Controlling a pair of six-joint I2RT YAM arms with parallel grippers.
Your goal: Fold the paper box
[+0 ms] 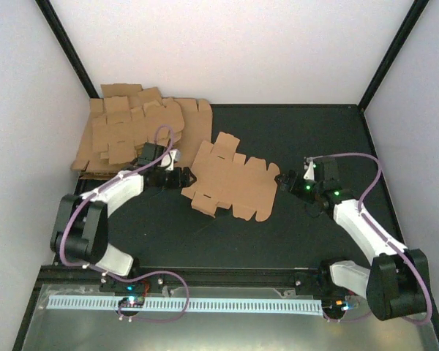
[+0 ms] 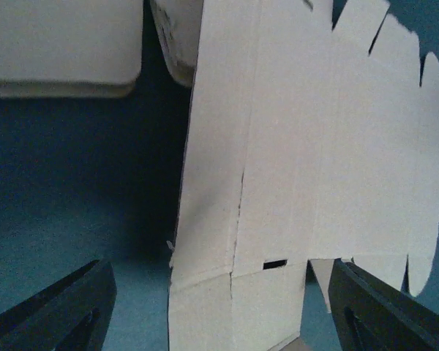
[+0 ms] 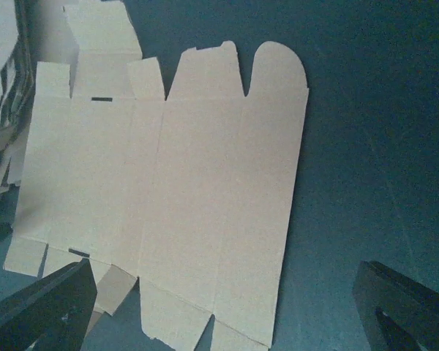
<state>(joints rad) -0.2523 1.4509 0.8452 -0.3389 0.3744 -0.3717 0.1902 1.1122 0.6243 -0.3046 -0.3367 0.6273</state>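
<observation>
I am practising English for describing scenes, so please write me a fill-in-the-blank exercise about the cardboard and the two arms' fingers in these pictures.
1. The paper box lies ___ on the black table, not yet folded.
2. The pile of cardboard sheets sits in the table's far ___ corner.
3. The left fingers and the right fingers are both ___, holding nothing.
Missing words: flat; left; open.

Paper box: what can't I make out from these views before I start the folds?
- Top external: whether the left gripper touches the paper box; too small, dark on dark.
- Left wrist: the sheet's near end, cut off by the bottom edge.
- Right wrist: its lowest tabs, cut off by the bottom edge; the pile of sheets, blurred at the left edge.
- All views: its underside.
</observation>
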